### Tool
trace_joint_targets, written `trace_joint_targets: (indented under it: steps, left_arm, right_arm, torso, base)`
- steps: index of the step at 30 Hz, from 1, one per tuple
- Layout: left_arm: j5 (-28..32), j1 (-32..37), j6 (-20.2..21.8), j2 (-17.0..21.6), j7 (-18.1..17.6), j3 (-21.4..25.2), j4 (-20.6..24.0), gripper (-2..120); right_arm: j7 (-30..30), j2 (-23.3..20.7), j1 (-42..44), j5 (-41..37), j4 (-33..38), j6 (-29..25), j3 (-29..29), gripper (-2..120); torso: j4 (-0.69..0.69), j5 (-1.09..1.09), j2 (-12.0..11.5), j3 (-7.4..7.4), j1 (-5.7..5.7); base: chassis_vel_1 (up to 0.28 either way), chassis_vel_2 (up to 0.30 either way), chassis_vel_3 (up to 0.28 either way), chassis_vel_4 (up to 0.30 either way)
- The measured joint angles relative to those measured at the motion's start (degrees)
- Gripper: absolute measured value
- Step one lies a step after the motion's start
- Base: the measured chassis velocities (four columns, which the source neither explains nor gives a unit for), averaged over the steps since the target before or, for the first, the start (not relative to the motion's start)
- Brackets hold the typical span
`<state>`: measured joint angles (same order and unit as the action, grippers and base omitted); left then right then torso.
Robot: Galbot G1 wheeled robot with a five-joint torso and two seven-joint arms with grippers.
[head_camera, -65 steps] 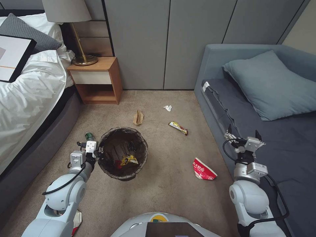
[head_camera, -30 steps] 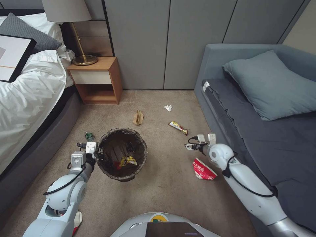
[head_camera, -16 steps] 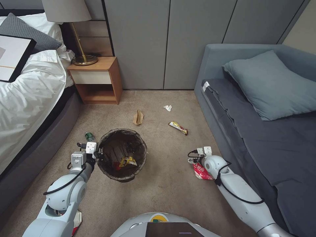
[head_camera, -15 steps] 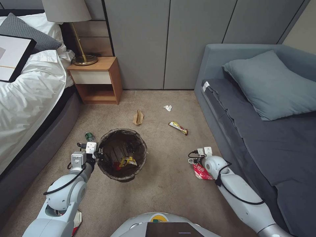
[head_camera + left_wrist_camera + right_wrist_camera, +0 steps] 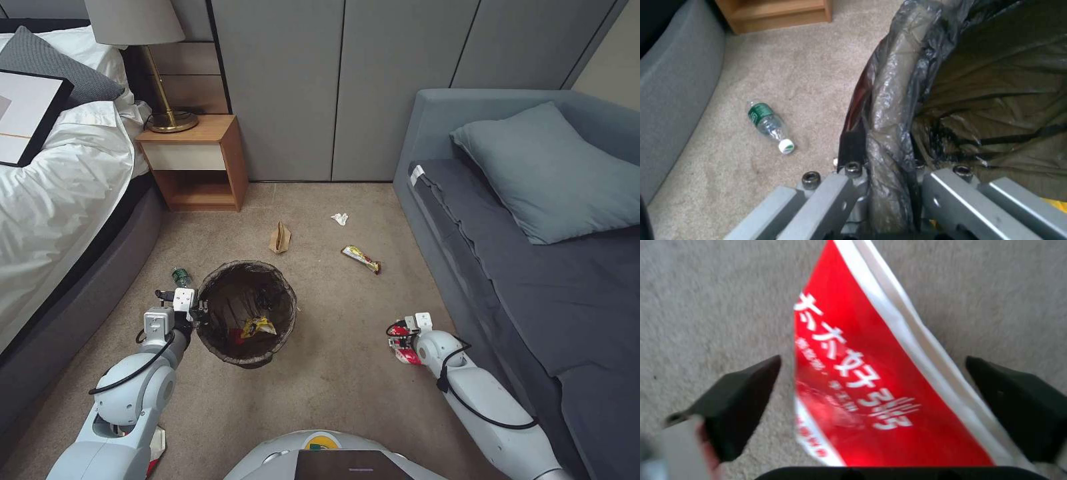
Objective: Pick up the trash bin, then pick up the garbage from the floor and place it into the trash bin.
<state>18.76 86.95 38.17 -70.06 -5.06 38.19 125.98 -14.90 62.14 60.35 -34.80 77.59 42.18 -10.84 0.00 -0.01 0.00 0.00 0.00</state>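
Note:
The trash bin (image 5: 248, 264), lined with a dark bag, is held at its near-left rim (image 5: 889, 100) by my left gripper (image 5: 198, 308) (image 5: 885, 166), which is shut on it. A yellow wrapper (image 5: 259, 326) lies inside. My right gripper (image 5: 399, 337) (image 5: 880, 396) is low over the floor (image 5: 333, 387), open, with one finger on each side of a crumpled red-and-white packet (image 5: 408, 356) (image 5: 849, 373). More garbage lies on the carpet: a green-labelled bottle (image 5: 181, 276) (image 5: 766, 123), a brown paper bag (image 5: 280, 238), a white tissue (image 5: 340, 219) and a snack-bar wrapper (image 5: 361, 259).
A bed (image 5: 60, 200) with a grey base runs along the left. A wooden nightstand (image 5: 193, 160) with a lamp stands at the back. A blue-grey sofa (image 5: 533, 280) lines the right, close beside my right arm. Open carpet lies between the bin and the sofa.
My right arm has swung from above the sofa down to the red-and-white packet on the carpet, and its fingers now straddle it. The left gripper and the bin have not moved.

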Motion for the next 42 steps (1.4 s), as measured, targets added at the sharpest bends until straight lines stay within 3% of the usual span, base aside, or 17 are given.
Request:
trace_joint_targets:
  steps: [3, 6, 25, 37, 42]
  left_arm:
    - [0.0, -0.1, 0.0, 0.0, 0.0, 0.0, 0.0, 0]
    - [0.0, -0.4, 0.0, -0.1, 0.0, -0.1, -0.1, 0]
    - [0.0, -0.8, -0.2, -0.1, 0.0, 0.0, -0.9, 0]
    - [0.0, -0.9, -0.2, -0.1, -0.2, 0.0, -0.7, 0]
    - [0.0, -0.6, 0.0, 0.1, -0.4, 0.1, -0.2, 0]
  right_arm:
    - [0.0, 0.2, 0.2, 0.0, -0.2, 0.0, 0.0, 89]
    - [0.3, 0.9, 0.5, 0.1, -0.7, 0.0, 0.0, 68]
    - [-0.2, 0.4, 1.7, -2.1, 2.7, -0.1, -1.3, 0]
    - [-2.8, -1.0, 2.7, -7.1, 7.5, 0.0, -3.2, 0]
    - [-5.4, -1.8, 3.9, -11.6, 13.5, 0.0, -5.4, 0]
  torso:
    - [0.00, 0.00, 0.0, 0.00, 0.00]
    - [-0.01, 0.00, 0.0, 0.00, 0.00]
    - [0.02, 0.03, 0.0, 0.00, 0.00]
    - [0.00, 0.02, 0.0, 0.01, 0.00]
    - [0.01, 0.03, 0.0, 0.00, 0.00]
  base:
    - [0.000, 0.000, 0.000, 0.000]
    - [0.000, 0.000, 0.000, 0.000]
    - [0.000, 0.000, 0.000, 0.000]
    - [0.000, 0.000, 0.000, 0.000]
    - [0.000, 0.000, 0.000, 0.000]
